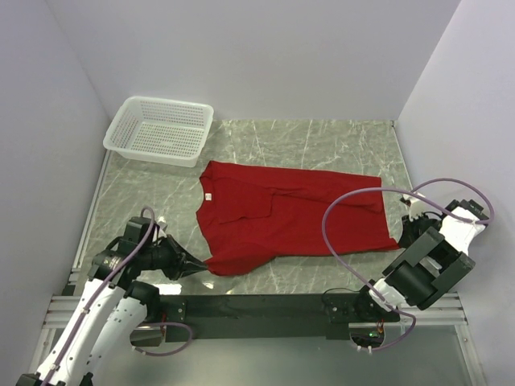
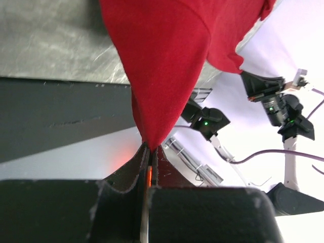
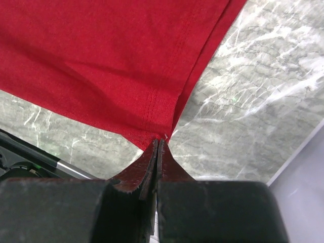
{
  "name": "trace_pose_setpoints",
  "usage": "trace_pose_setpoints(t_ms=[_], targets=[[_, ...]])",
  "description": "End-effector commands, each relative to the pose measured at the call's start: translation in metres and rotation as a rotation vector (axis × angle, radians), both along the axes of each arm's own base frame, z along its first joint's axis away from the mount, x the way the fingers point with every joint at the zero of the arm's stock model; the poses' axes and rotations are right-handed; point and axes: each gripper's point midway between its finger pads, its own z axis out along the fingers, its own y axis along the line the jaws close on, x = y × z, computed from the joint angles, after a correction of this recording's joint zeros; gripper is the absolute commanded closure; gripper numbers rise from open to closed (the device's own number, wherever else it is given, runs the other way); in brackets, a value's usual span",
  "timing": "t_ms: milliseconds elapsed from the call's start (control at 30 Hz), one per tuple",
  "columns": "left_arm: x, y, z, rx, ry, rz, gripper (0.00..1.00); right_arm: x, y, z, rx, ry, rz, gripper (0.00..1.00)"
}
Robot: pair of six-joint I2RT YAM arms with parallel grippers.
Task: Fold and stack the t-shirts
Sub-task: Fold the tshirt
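Stretched low, left gripper (image 2: 150,148) and right gripper (image 3: 158,142) pinch t-shirt (image 1: 282,217) corners.

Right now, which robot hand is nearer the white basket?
The left hand, pinching the deep-red cotton t-shirt on the white plastic mesh basket's side; the right hand grips the opposite end.

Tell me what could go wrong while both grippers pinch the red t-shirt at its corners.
The left gripper and right gripper each hold only a small tip of the t-shirt, so the cloth may slip out when pulled. The purple cable loops over the t-shirt in the top view and might drag it.
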Motion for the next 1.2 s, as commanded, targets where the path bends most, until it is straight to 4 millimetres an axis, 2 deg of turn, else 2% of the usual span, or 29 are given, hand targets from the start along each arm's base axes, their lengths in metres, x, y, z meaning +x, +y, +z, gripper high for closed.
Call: trace_pose_setpoints(t_ms=[0,133,200,333,400,500,567,667,700,900,1067,1167], targets=[[-0.014,0.003,0.007,0.028,0.057,-0.035,0.99,0.006,-0.008,0.006,-0.017,-0.019,-0.002,1.0],[-0.022,0.0,0.006,-0.032,0.142,0.024,0.99,0.005,-0.004,0.004,-0.004,-0.025,-0.009,1.0],[-0.016,-0.004,0.006,-0.065,0.165,0.055,0.99,0.007,-0.003,0.003,-0.004,-0.032,-0.009,1.0],[0.004,-0.004,-0.004,0.014,0.179,0.053,0.99,0.01,0.0,0.0,0.024,-0.032,-0.025,1.0],[0.021,-0.01,-0.004,0.03,0.174,0.04,0.99,0.012,0.0,-0.003,0.021,-0.034,-0.026,1.0],[0.03,-0.022,-0.016,0.053,0.222,0.002,0.99,0.015,0.002,-0.004,0.018,-0.035,-0.018,1.0],[0.026,-0.035,-0.026,0.079,0.282,-0.044,0.99,0.018,0.004,-0.003,0.024,-0.038,-0.016,1.0],[0.025,-0.053,-0.027,0.081,0.298,-0.106,0.99,0.022,0.006,-0.001,0.023,-0.051,-0.015,1.0],[0.031,-0.057,-0.021,0.079,0.277,-0.113,0.99,0.025,0.006,0.001,0.025,-0.058,-0.013,1.0],[0.064,-0.062,-0.005,0.159,0.177,-0.161,1.0,0.032,0.01,-0.001,0.033,-0.06,-0.028,1.0],[0.085,-0.06,-0.008,0.154,0.138,-0.128,0.99,0.036,0.013,-0.007,0.034,-0.049,-0.036,1.0],[0.101,-0.048,-0.011,0.161,0.115,-0.09,1.0,0.042,0.009,-0.011,0.031,-0.05,-0.064,1.0]])
